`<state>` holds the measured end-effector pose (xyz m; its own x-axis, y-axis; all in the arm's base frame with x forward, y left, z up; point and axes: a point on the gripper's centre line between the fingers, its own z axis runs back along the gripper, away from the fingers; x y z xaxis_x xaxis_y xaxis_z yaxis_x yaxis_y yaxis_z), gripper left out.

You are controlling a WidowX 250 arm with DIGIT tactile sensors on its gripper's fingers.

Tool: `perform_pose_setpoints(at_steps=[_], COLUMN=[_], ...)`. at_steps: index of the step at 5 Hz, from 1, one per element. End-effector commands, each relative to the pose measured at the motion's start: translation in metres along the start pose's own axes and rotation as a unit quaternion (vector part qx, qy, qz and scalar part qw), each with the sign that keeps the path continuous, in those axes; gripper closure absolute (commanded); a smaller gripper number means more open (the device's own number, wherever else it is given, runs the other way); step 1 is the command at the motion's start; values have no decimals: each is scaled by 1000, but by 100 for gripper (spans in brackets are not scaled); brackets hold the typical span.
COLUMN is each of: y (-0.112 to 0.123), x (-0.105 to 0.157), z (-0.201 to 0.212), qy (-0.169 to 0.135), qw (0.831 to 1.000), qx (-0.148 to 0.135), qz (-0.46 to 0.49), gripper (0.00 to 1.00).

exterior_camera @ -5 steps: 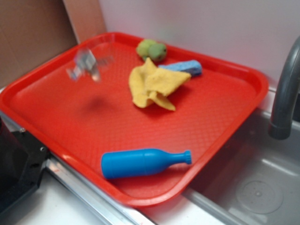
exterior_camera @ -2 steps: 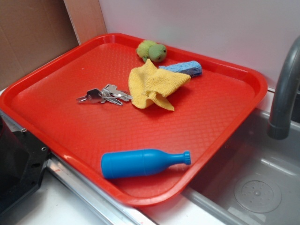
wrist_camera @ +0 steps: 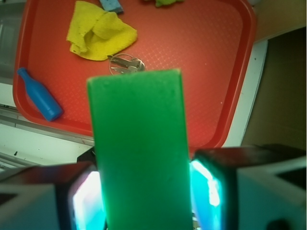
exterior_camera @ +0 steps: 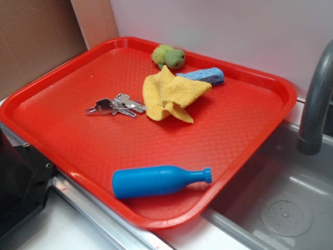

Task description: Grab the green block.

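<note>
High above the red tray (wrist_camera: 230, 57), seen from the wrist camera, the green block (wrist_camera: 139, 148) stood upright between the two dark fingers (wrist_camera: 218, 179) of the gripper (wrist_camera: 144, 191); both inner pads pressed against its sides, so the gripper was clamped on the block and carried it clear of the surface; I judged the grab itself to be done, because the block touched nothing else. From the side view neither the arm nor the block could be seen at all, which I took to mean that they were held outside that camera's field.

On the tray the other things lay loose and apart; the silver keys (exterior_camera: 115, 107) rested near the middle, just beside the crumpled yellow cloth (exterior_camera: 171, 95); behind the cloth lay a blue sponge (exterior_camera: 204, 75) and a rounded yellow-green plush toy (exterior_camera: 168, 55) near the far rim; a blue bottle (exterior_camera: 156, 180) lay on its side close to the front edge.

The tray had a fine dotted texture and a raised rim; it sat on a white counter next to a grey sink (exterior_camera: 281, 208) with a dark faucet (exterior_camera: 316, 112); a pale wall and brown cardboard (exterior_camera: 36, 41) stood behind.
</note>
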<state>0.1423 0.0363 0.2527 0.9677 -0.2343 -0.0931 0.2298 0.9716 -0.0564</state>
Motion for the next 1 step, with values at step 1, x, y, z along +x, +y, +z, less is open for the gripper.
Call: perform_pose_setpoints(at_steps=[1], y=[-8], x=[27], z=[3], qy=[0], qw=[1000], qx=[15], qz=[-4], gripper=[100])
